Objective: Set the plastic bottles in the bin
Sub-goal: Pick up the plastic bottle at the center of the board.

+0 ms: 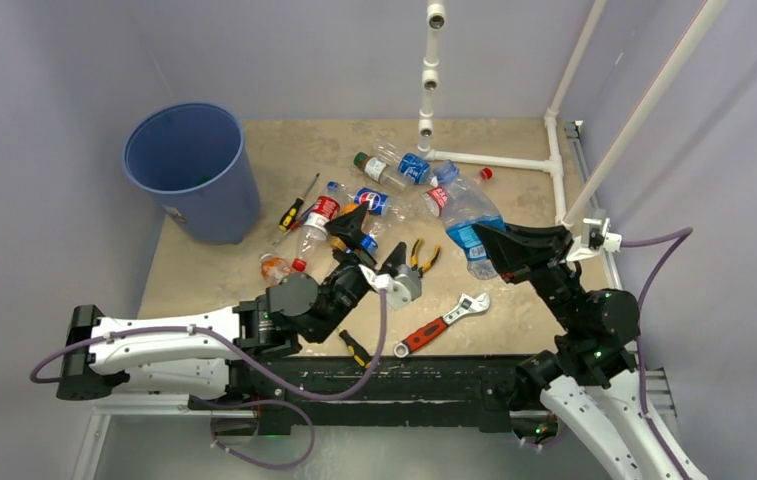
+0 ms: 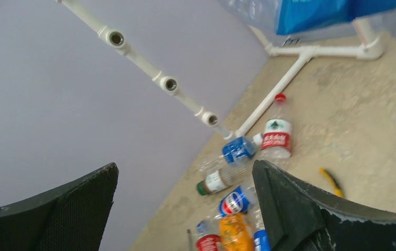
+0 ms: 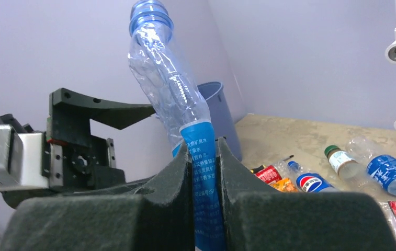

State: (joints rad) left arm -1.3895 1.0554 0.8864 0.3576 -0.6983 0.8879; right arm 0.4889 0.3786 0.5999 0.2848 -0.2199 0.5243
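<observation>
My right gripper (image 3: 204,157) is shut on a big crushed clear bottle with a blue label (image 3: 200,157), held up off the table with its open neck upward. From above, that bottle (image 1: 462,208) hangs at the tip of the right gripper (image 1: 486,242). The left gripper (image 1: 372,247) is open and empty, raised above a cluster of plastic bottles (image 1: 354,205). Between its fingers (image 2: 310,209) I see a Pepsi-label bottle (image 2: 235,201), an orange one (image 2: 236,232) and a green-capped one (image 2: 215,182) lying on the table. The blue bin (image 1: 191,170) stands upright at the far left.
A red-handled wrench (image 1: 444,322) lies near the front edge, yellow pliers (image 1: 420,257) beside the left gripper, and screwdrivers (image 1: 294,210) by the bin. A white pipe frame (image 1: 494,160) runs along the back right, with a red-capped bottle by it.
</observation>
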